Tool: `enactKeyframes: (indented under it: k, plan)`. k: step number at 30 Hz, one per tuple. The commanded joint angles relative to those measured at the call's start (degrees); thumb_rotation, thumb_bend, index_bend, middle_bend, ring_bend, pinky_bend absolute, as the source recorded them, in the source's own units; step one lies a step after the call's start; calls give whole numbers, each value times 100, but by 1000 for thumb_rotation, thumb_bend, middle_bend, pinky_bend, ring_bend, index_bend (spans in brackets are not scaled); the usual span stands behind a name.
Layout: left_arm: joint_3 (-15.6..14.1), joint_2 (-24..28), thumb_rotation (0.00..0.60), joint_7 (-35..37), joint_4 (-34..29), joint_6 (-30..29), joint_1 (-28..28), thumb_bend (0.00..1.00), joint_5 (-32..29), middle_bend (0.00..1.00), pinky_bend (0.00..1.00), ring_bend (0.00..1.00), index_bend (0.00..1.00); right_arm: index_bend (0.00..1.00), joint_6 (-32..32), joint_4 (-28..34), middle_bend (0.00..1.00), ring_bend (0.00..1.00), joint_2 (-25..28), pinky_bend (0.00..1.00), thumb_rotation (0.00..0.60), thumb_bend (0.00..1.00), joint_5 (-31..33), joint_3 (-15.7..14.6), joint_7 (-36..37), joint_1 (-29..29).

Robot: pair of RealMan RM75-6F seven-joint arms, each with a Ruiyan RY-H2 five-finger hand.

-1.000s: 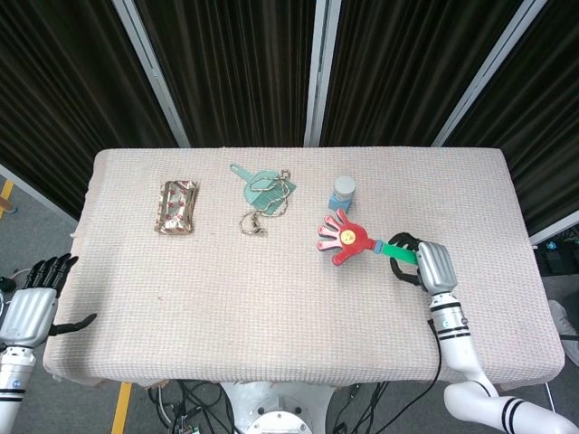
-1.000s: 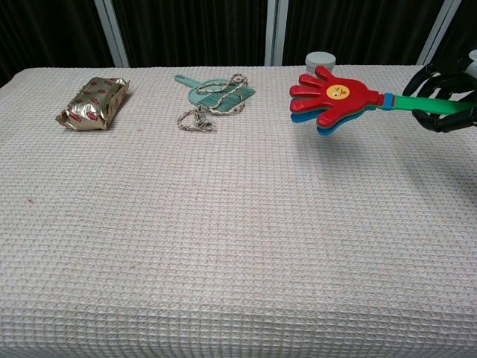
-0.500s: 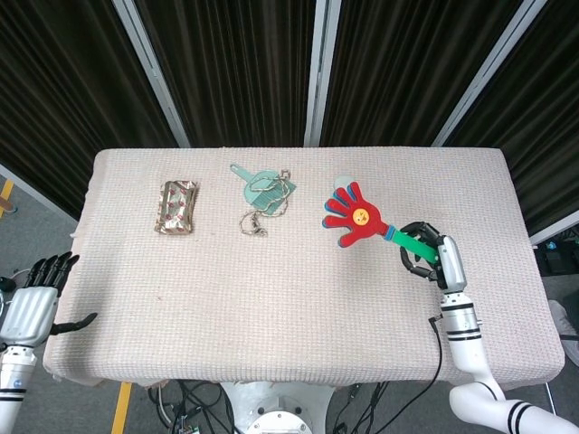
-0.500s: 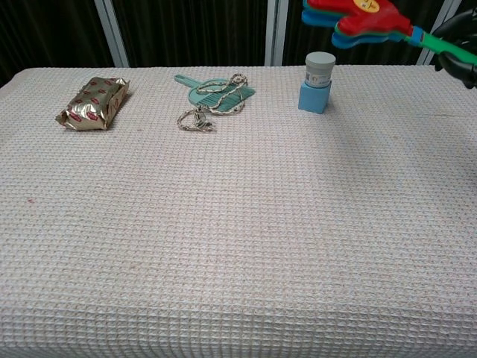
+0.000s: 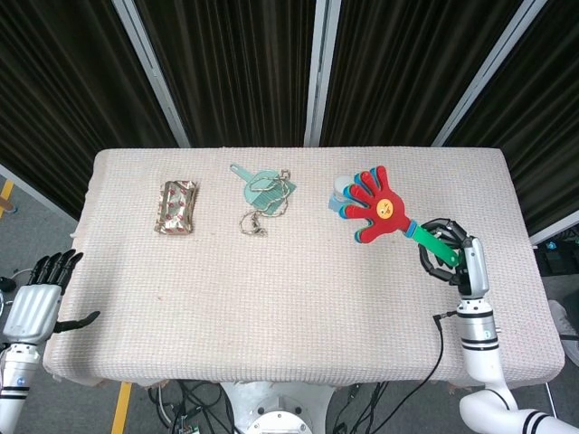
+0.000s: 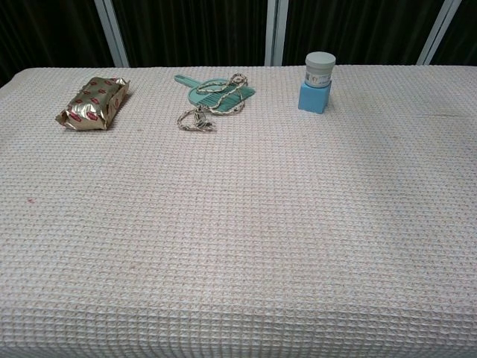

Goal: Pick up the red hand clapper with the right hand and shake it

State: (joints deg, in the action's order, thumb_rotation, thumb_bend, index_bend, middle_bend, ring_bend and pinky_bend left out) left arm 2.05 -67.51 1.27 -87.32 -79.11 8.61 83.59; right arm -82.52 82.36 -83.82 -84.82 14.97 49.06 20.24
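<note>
Since the red hand clapper is already off the tabletop, we judge the pick-up done and the shaking either under way or about to begin. We see the right hand clenched around its green handle, holding the toy raised above the right side of the tabletop. The left hand hangs empty, fingers apart, beside the tabletop's left edge.
</note>
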Motion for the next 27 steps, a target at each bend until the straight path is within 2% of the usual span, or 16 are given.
enactKeyframes:
  k: [1,5,10,12,15,17,19,22,27]
  plan:
    - [-3,-2,485,1,1,5,0,131,-3,18,59,0,42,972,600,137,894,984,316,1000,600,884,-128,-302,257,132]
    - [-13,-12,491,13,23,17,-4,131,-13,18,59,0,42,980,1166,252,897,985,641,1000,600,893,-432,-619,1002,349]
    - [-12,-21,491,46,52,7,-14,131,-22,18,59,0,42,982,1486,193,900,985,785,1000,600,896,-556,-746,934,559]
    - [-16,-29,490,64,67,19,-14,131,-29,18,59,0,42,983,1894,185,900,985,911,1000,600,896,-386,-795,73,687]
    - [-31,-53,493,85,100,25,-23,131,-29,18,59,0,42,983,2135,281,900,985,904,1000,600,896,-15,-781,-1711,742]
    - [-31,-66,492,103,124,31,-25,131,-36,18,59,0,42,984,2153,511,901,985,865,1000,600,896,286,-721,-2280,714]
    - [-27,-69,491,114,136,32,-22,131,-38,18,59,0,42,985,2118,671,901,985,850,1000,600,896,457,-640,-2411,699]
    - [-20,-58,489,128,139,15,-23,131,-28,18,59,0,42,986,1725,752,901,985,721,1000,600,896,355,-467,-1897,618]
    - [-19,-66,491,156,161,16,-25,131,-30,18,59,0,42,993,972,679,899,985,495,1000,600,896,88,-185,222,413]
